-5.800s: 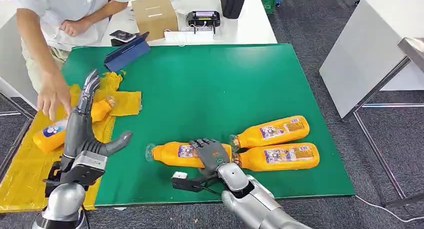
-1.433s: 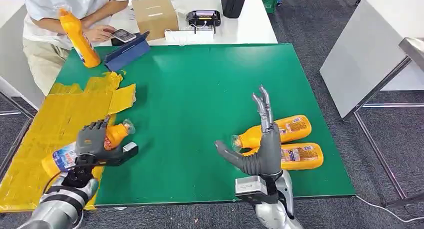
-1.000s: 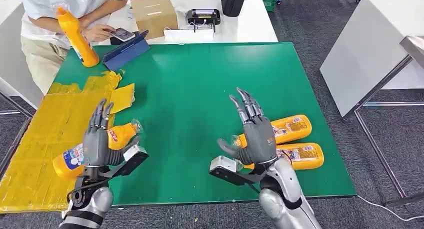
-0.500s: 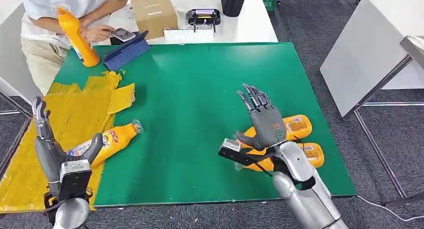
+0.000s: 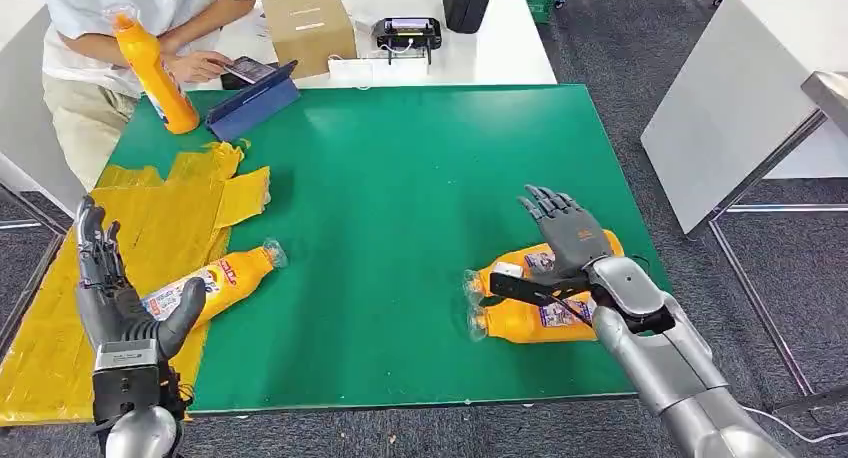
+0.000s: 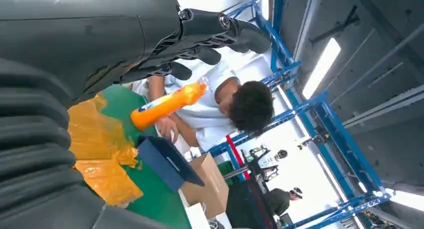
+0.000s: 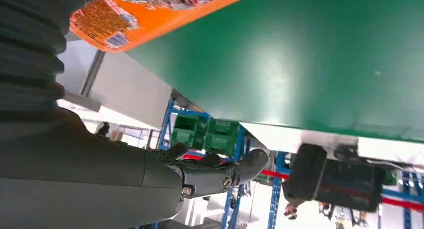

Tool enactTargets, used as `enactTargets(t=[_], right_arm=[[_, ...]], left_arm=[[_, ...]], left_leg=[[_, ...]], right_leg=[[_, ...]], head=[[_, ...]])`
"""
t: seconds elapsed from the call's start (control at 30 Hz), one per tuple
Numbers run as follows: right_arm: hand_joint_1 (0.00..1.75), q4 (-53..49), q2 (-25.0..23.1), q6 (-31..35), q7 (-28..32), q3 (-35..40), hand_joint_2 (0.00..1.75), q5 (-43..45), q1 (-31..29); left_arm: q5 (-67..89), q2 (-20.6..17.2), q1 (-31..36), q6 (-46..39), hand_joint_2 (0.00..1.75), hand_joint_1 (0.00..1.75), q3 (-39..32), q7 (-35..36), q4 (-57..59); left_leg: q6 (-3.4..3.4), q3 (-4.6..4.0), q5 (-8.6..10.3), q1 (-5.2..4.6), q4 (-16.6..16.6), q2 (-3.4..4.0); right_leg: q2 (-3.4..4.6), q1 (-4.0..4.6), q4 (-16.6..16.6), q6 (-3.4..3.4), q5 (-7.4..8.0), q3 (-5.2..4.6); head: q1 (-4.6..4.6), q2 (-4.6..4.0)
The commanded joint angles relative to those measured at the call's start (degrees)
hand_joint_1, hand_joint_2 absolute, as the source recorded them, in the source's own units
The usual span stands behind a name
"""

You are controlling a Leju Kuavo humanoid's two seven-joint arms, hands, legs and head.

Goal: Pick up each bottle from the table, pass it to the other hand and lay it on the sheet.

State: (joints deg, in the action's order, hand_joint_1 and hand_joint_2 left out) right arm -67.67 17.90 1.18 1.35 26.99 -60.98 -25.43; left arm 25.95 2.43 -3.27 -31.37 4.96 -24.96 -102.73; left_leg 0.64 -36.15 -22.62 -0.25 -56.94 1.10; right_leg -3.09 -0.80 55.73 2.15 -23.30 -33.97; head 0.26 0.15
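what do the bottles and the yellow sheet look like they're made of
Bottles: probably glossy clear plastic; see-through neck, orange fill, printed label. Yellow sheet: seemingly thin plastic film or tape; shiny, wrinkled, torn edges.

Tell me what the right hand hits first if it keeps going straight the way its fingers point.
Likely nothing nearby: the right hand points up-table over the two bottles, across bare green mat. Depth is unclear.

- The right hand (image 5: 568, 240) covers the middle of the two orange bottles (image 5: 515, 321) on the desk (image 5: 420, 188).
- In the right wrist view, the edge crops an orange bottle (image 7: 150, 11).
- Beyond the desk, the person (image 5: 90, 38) is cropped above the shoulders.
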Motion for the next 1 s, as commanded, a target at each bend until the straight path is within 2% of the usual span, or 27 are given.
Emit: enactTargets(t=[0.03, 0.63, 0.83, 1.0], right_arm=[[0.00, 9.74, 0.58, -0.76, -0.42, 3.61, 1.75, 0.52, -5.09], [0.00, 9.74, 0.58, -0.76, -0.42, 3.61, 1.75, 0.52, -5.09], [0.00, 15.05, -0.88, -0.43, -1.56, 4.71, 1.75, -0.19, -7.10], [0.00, 21.65, -2.04, -1.40, 0.82, 5.42, 1.75, 2.14, -9.57]], left_arm=[[-0.55, 1.29, 1.59, -0.34, 1.75, 0.00, 1.30, -0.58, 5.07], [-0.55, 1.29, 1.59, -0.34, 1.75, 0.00, 1.30, -0.58, 5.07], [-0.50, 1.31, 2.34, 0.00, 1.75, 0.00, 2.88, -0.95, 5.47], [-1.10, 1.11, 3.12, -0.50, 1.75, 0.00, 3.62, -1.05, 6.45]], left_leg=[[-0.03, 0.15, -0.04, 0.01, 0.04, -0.02], [-0.08, 0.31, -0.14, 0.08, -0.01, -0.05], [-0.05, 0.23, -0.07, 0.06, 0.02, -0.02], [-0.05, 0.27, -0.06, 0.07, 0.04, 0.00]], right_leg=[[0.14, -0.01, -0.05, -0.04, -0.03, 0.15], [0.27, 0.03, -0.05, -0.09, -0.11, 0.33], [0.22, 0.02, -0.07, -0.07, -0.05, 0.23], [0.24, 0.03, -0.10, -0.07, -0.02, 0.28]], head=[[0.00, 0.00], [0.02, 0.00], [0.00, 0.00], [0.02, 0.00]])
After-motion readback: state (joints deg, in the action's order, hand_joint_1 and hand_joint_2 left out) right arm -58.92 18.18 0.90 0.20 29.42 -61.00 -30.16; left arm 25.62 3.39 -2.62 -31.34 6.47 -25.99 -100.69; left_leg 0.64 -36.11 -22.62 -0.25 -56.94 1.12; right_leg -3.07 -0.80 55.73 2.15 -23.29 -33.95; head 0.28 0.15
